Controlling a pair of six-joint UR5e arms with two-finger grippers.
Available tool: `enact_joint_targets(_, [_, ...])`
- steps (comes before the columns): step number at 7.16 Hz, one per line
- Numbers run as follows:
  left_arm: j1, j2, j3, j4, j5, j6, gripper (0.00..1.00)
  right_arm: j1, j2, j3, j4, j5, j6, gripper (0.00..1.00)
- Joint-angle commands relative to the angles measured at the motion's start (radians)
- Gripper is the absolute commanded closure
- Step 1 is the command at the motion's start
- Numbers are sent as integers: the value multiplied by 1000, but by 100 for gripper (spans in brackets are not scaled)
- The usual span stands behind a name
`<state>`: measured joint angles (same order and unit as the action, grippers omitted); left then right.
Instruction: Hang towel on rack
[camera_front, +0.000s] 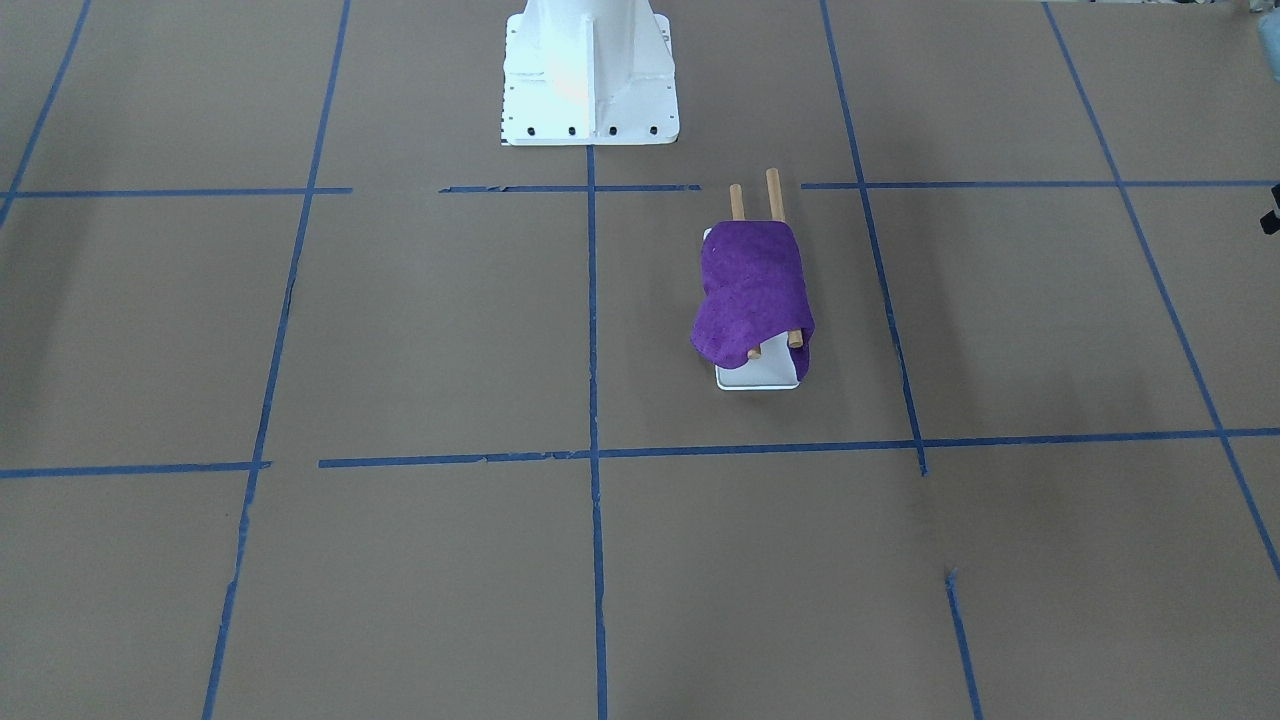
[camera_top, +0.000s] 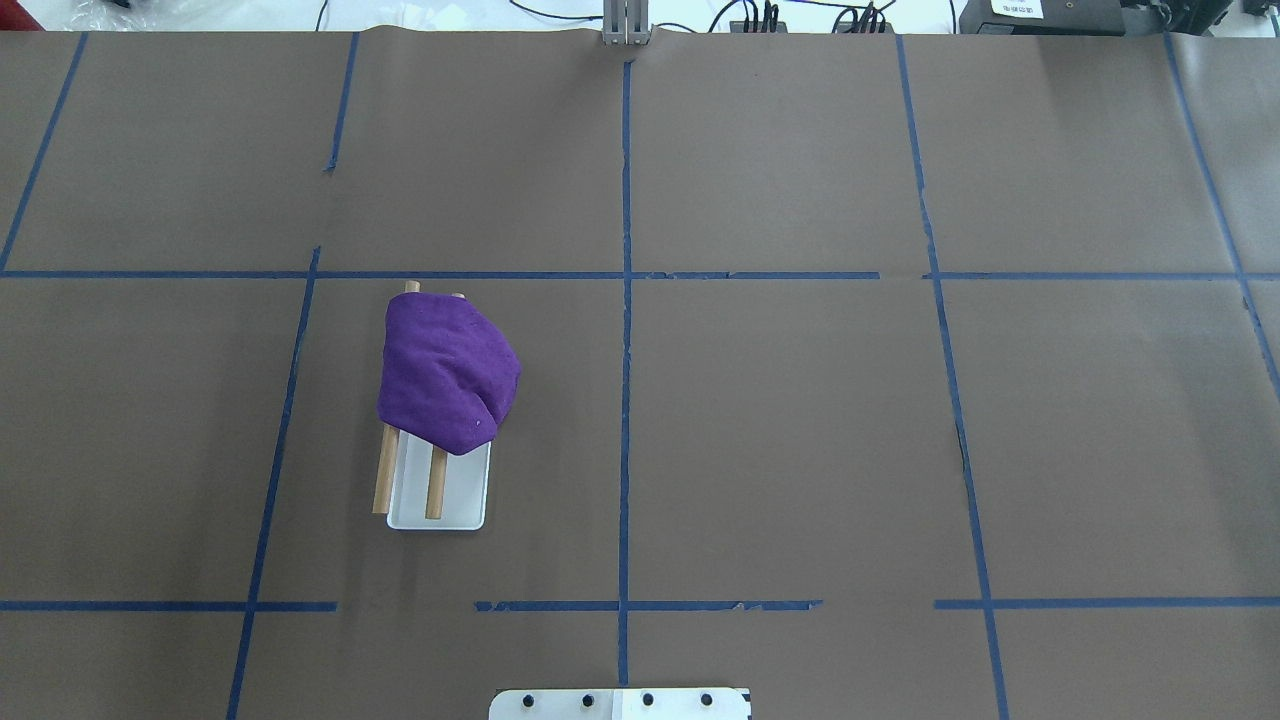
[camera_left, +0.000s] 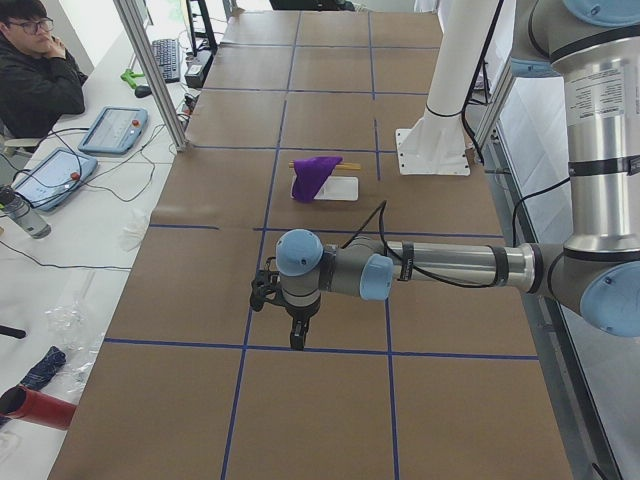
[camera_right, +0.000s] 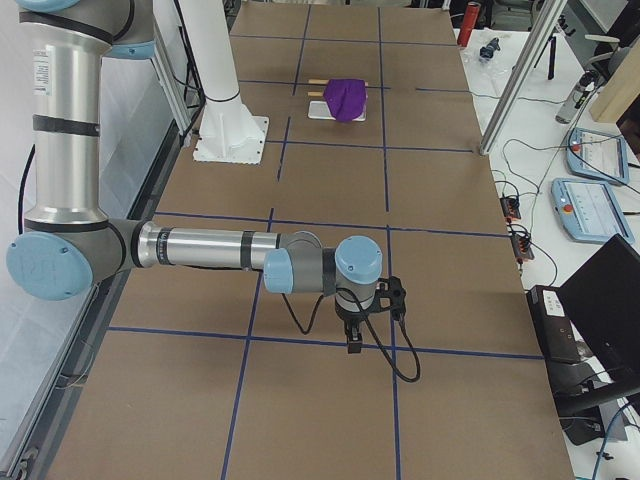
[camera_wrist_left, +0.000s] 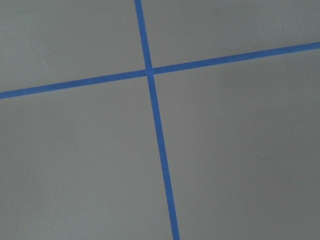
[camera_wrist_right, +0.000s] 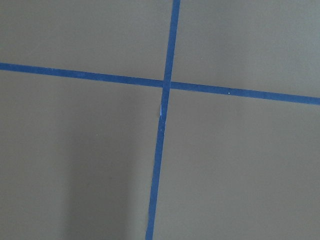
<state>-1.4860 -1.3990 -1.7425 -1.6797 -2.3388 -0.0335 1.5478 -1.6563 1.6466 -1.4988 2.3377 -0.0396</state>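
The deep-purple towel (camera_front: 752, 290) lies draped over the two wooden dowels of the rack (camera_front: 757, 377), covering most of their length; dowel ends stick out at both sides. It shows the same way in the overhead view, the towel (camera_top: 445, 375) over the rack (camera_top: 460, 500). My left gripper (camera_left: 297, 343) hangs over the table far from the rack, seen only in the left side view; it is open. My right gripper (camera_right: 352, 345) hangs likewise at the other end of the table; it is open too. Both wrist views show only brown table and blue tape.
The white robot pedestal (camera_front: 588, 70) stands at the table's robot side, a short way from the rack. Blue tape lines grid the brown table (camera_top: 800, 450). An operator (camera_left: 35, 70) sits beyond the table edge, with tablets and cables beside him.
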Motion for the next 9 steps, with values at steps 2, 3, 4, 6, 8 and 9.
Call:
enact_joint_targets(2, [-16, -12, -32, 26, 6, 0, 0, -2, 0, -2, 2, -1, 3, 0])
enact_joint_targets(3, [-23, -3, -63, 26, 4, -2, 0, -2, 0, -2, 2, -1, 3, 0])
enact_joint_targets(4, [-23, -6, -71, 25, 1, 0, 0, -2, 0, 1, 3, -1, 0, 0])
enact_joint_targets(6, [-23, -14, -71, 23, 4, 0, 0, -2, 0, 1, 3, -3, 3, 0])
enact_joint_targets(8, [-25, -12, -69, 23, 4, 0, 0, -2, -2, 1, 3, -1, 3, 0])
enact_joint_targets(9, [-25, -12, -69, 25, 4, 0, 0, -2, -2, 1, 3, -1, 3, 0])
